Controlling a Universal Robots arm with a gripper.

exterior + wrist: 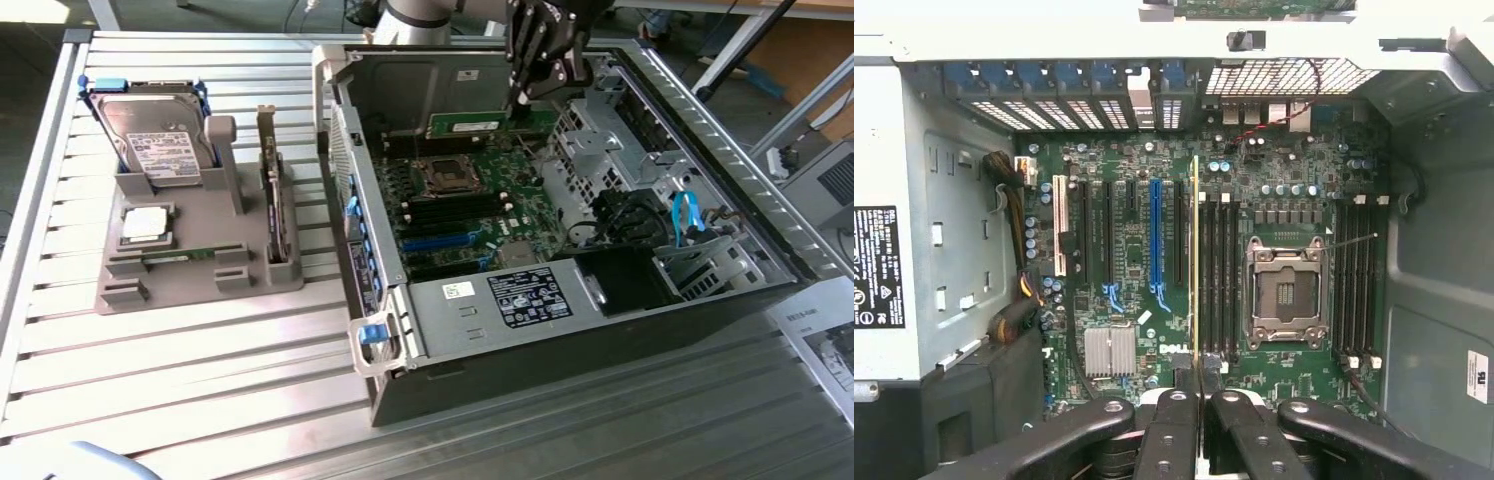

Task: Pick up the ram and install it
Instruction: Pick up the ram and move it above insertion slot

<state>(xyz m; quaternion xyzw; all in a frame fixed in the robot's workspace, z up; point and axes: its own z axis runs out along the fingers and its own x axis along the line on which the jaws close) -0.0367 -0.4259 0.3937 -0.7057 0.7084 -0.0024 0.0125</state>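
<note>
Claw (537,92) clamping ram (487,124), pointing down over motherboard (467,205).

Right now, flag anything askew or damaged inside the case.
Nothing stands out. The gripper holds the ram edge-on above the motherboard, running parallel to the empty slots. No damage or loose parts show.

The arm (416,14) hangs from above, jaws pointing down, seemingly pinched nearly together.

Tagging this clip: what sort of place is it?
Probably a robotics lab bench for PC assembly: open case on a slatted metal table, parts fixture beside it, pincer holding a ram.
</note>
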